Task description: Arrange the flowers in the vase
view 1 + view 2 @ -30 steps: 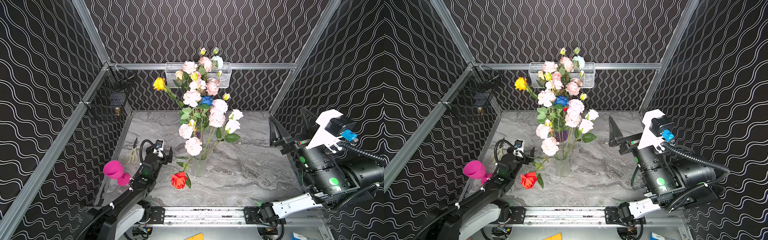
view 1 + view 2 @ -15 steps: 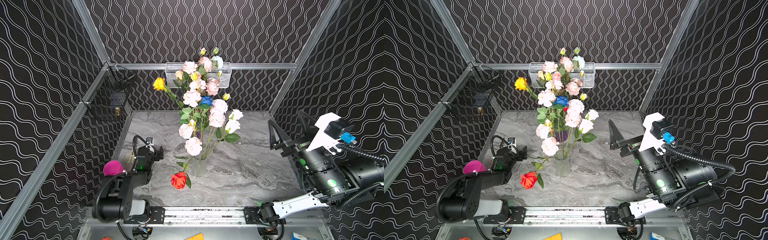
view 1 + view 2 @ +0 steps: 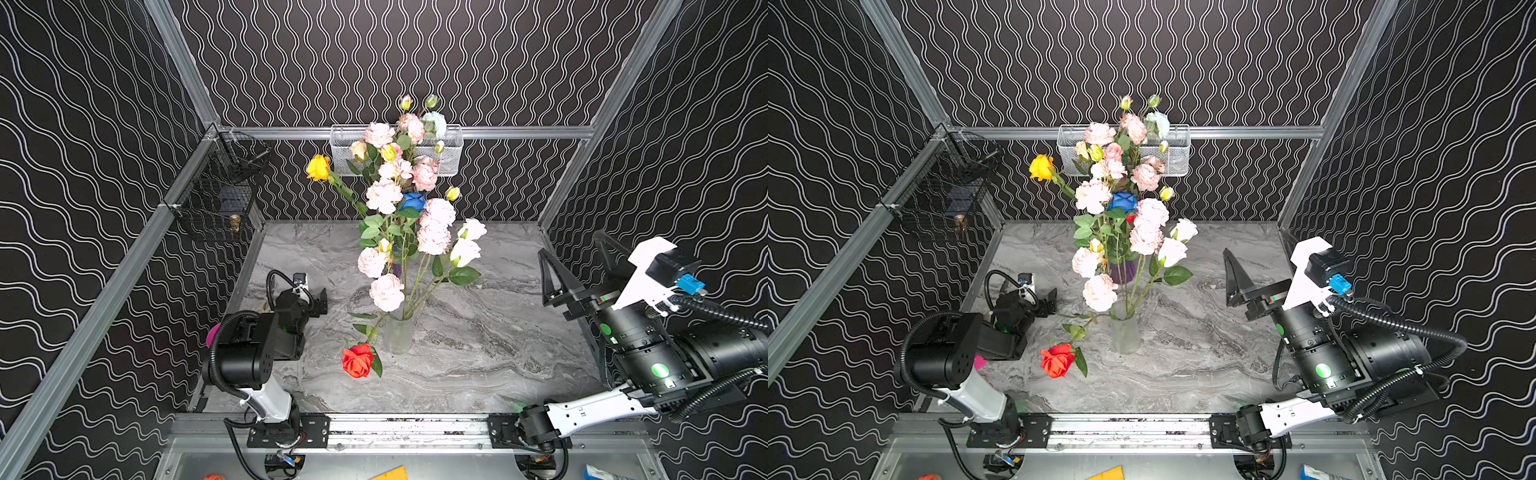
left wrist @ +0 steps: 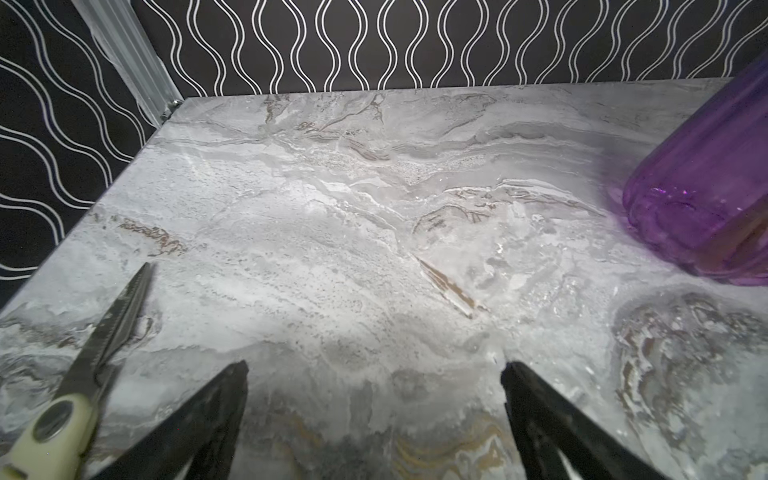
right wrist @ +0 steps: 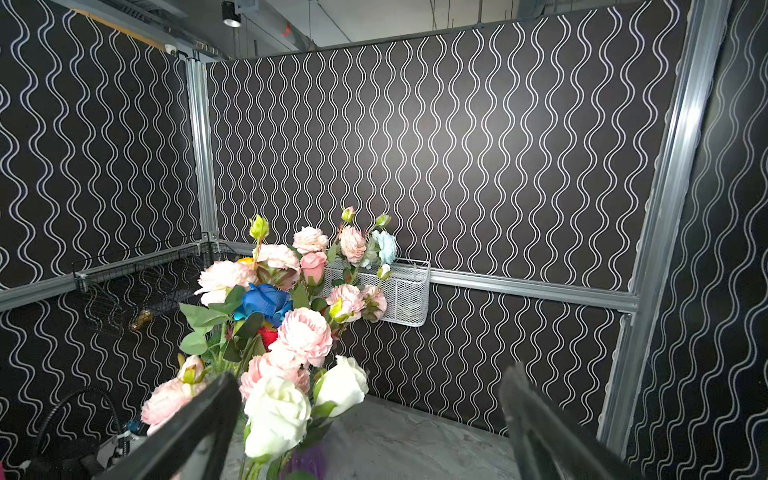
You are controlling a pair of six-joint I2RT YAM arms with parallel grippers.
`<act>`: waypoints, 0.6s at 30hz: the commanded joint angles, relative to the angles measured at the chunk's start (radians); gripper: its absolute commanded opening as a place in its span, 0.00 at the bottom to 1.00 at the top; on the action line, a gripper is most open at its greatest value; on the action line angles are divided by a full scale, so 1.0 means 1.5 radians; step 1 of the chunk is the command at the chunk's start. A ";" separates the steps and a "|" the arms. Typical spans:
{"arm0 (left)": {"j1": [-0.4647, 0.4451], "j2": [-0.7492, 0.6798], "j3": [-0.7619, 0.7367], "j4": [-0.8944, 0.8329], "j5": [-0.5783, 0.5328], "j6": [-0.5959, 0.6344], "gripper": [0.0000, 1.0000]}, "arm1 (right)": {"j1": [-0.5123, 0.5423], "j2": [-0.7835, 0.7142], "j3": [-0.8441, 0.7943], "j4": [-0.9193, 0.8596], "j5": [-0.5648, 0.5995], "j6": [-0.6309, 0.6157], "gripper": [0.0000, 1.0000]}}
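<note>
Left gripper [image 4: 374, 370] gapes empty, low over the marble table [image 4: 332, 228]; right gripper [image 5: 372, 374] is raised, equally wide and empty; red rose [image 3: 356, 360] sits low beside the clear vase [image 3: 397, 334]; flowers [image 3: 432, 239] stand bunched there; purple vase [image 4: 706, 187] stands behind.

The flowers [image 3: 432, 239], pink, white, yellow and blue roses, stand upright in a clear vase [image 3: 397, 336] and a purple vase [image 4: 706, 187], between the left fingers [image 4: 216, 415] and right fingers [image 5: 199, 419], touching neither. A red rose [image 3: 356, 360] droops by the clear vase's foot, nearer the left fingers.
</note>
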 commanded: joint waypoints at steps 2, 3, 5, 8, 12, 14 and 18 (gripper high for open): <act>-0.001 0.001 0.007 0.015 -0.015 0.018 0.99 | 0.000 0.012 0.017 -0.023 -0.004 0.032 0.99; -0.001 0.000 0.008 0.006 -0.016 0.018 0.99 | 0.000 0.021 0.021 -0.024 -0.007 0.032 0.99; -0.001 0.002 0.010 0.009 -0.020 0.019 0.99 | 0.000 0.037 0.027 -0.014 -0.008 0.020 0.99; -0.001 0.001 0.011 0.005 -0.025 0.020 0.99 | -0.001 0.050 0.037 -0.007 -0.010 0.013 0.99; -0.019 0.000 0.014 -0.003 -0.028 0.021 0.99 | -0.001 0.057 0.041 -0.022 -0.019 0.039 0.99; -0.019 0.001 0.013 0.000 -0.030 0.023 0.99 | 0.000 0.068 0.041 -0.024 -0.014 0.043 0.99; -0.021 0.000 0.014 -0.005 -0.031 0.023 0.99 | -0.008 0.077 0.032 0.012 -0.020 0.030 0.99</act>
